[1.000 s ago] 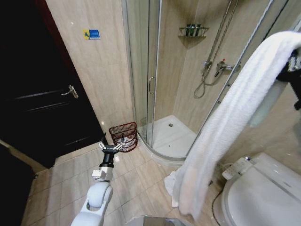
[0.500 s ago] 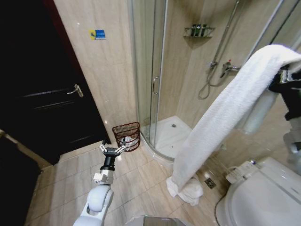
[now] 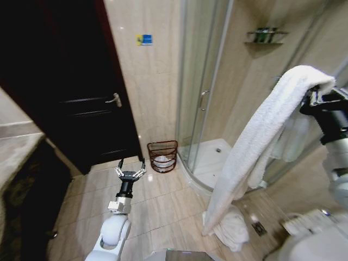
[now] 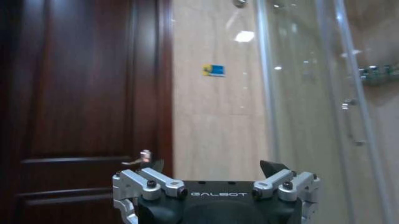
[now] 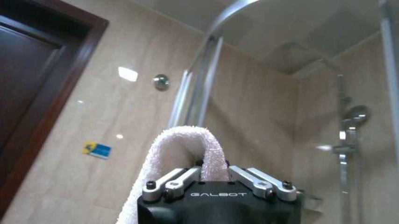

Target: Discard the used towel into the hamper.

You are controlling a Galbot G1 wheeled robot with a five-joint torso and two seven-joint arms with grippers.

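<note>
A long white towel [image 3: 261, 141] hangs from my right gripper [image 3: 314, 93], held high at the right. Its lower end hangs in front of a white cloth heaped on the floor tiles. In the right wrist view the towel [image 5: 181, 154] arches up between the shut fingers of the right gripper [image 5: 213, 169]. The hamper [image 3: 162, 156], a small reddish-brown wire basket with something white inside, stands on the floor against the wall beside the shower enclosure. My left gripper [image 3: 130, 172] is held out low over the floor, short of the hamper, open and empty. The left gripper [image 4: 212, 170] faces the wall in the left wrist view.
A dark wooden door [image 3: 70, 98] with a lever handle is at the left. The curved glass shower enclosure [image 3: 212, 92] stands right of the hamper. A toilet [image 3: 315, 239] sits at the lower right. A counter edge [image 3: 16, 147] juts in at the far left.
The whole picture has shifted right, so the camera has turned left. The door now takes more of the picture.
</note>
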